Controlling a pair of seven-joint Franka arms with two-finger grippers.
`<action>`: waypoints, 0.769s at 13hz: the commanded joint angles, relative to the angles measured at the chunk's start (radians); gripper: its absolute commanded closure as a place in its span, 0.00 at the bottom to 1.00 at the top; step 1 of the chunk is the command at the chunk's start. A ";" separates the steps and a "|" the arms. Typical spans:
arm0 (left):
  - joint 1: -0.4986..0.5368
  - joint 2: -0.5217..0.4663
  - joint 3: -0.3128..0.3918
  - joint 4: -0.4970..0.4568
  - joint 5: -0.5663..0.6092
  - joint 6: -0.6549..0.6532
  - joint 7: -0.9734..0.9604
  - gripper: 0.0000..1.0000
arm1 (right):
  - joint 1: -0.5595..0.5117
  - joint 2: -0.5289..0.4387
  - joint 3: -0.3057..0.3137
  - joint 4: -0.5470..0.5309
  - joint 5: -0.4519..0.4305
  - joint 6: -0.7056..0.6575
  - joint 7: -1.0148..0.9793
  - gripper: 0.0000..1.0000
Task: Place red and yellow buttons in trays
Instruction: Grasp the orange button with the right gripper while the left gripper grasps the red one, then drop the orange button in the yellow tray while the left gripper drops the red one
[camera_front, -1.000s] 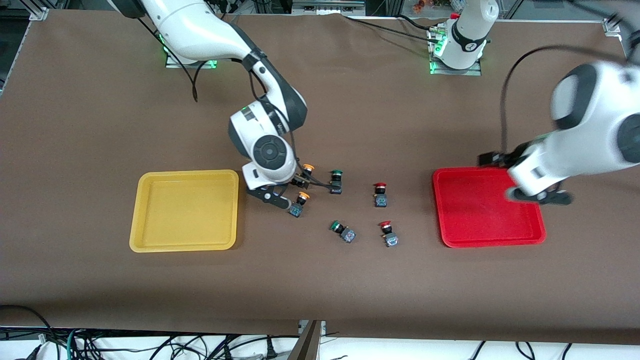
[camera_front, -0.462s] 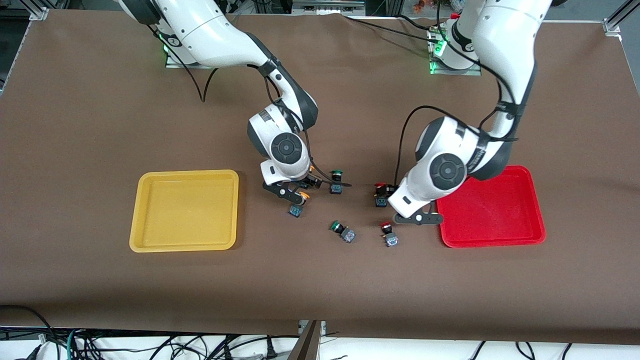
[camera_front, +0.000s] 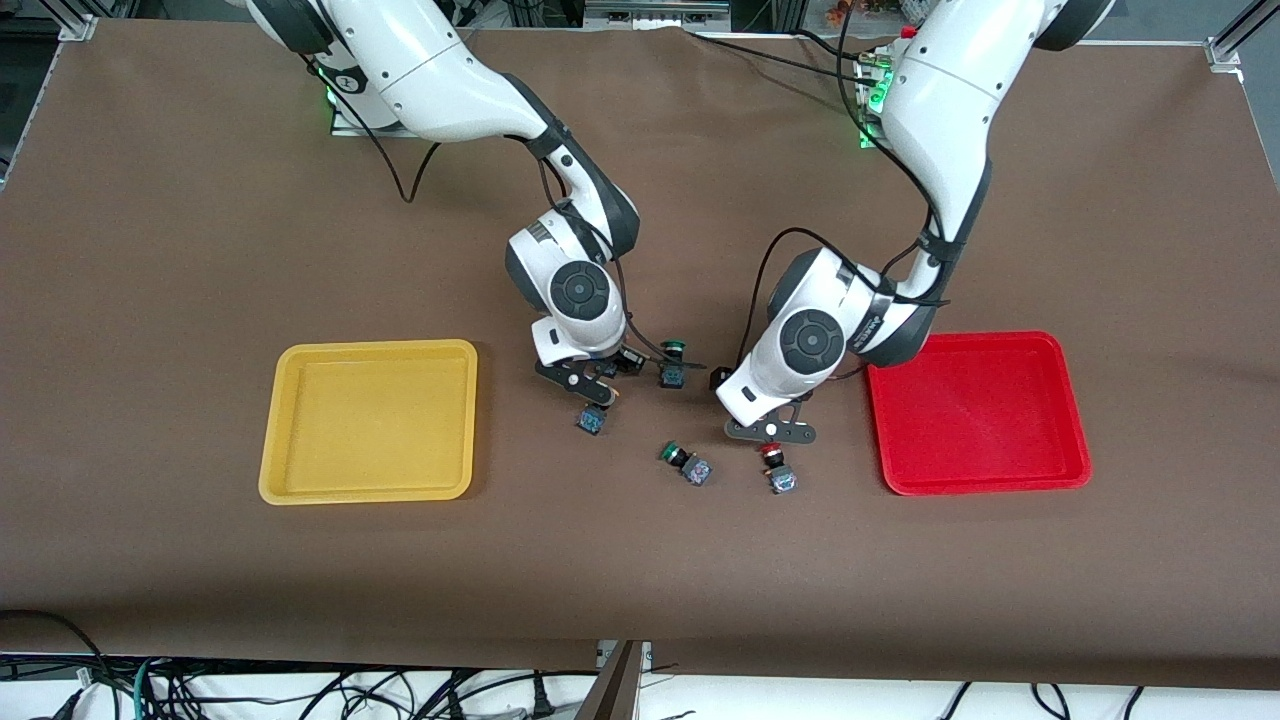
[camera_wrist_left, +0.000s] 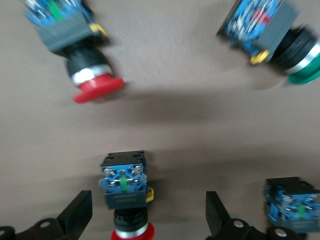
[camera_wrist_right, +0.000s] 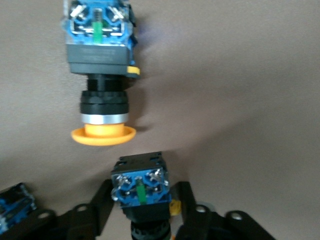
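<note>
The right gripper (camera_front: 592, 388) is down at the table among the buttons, toward the right arm's end of the group and near the yellow tray (camera_front: 272, 430). A yellow button (camera_front: 592, 420) lies just nearer the camera than it. The left gripper (camera_front: 770, 430) is low over the table beside the red tray (camera_front: 878, 430), with a red button (camera_front: 779, 472) lying just nearer the camera. Both trays hold no buttons. One green button (camera_front: 672, 364) sits between the two grippers, and a second green button (camera_front: 686, 464) lies nearer the camera.

In the left wrist view, the left gripper (camera_wrist_left: 149, 220) has its fingers (camera_wrist_left: 79, 216) spread wide. A second red button (camera_wrist_left: 124, 186) lies between them, touching neither. The first red button (camera_wrist_left: 82, 65) and a green one (camera_wrist_left: 280, 40) lie farther out.

In the right wrist view, the right gripper (camera_wrist_right: 143, 200) has its fingers (camera_wrist_right: 183, 200) closing around both sides of a button (camera_wrist_right: 140, 181), whose cap is hidden. The yellow button (camera_wrist_right: 102, 75) lies on its side just past it.
</note>
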 joint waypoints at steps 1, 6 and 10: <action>-0.019 0.015 0.018 0.005 0.034 0.013 -0.008 0.45 | -0.002 -0.053 -0.018 -0.015 0.013 -0.046 -0.043 1.00; 0.033 -0.046 0.033 0.008 0.039 -0.106 0.001 1.00 | -0.237 -0.205 -0.037 -0.007 0.013 -0.404 -0.429 1.00; 0.228 -0.184 0.071 0.008 0.109 -0.387 0.311 1.00 | -0.448 -0.187 -0.081 -0.012 0.003 -0.418 -0.675 1.00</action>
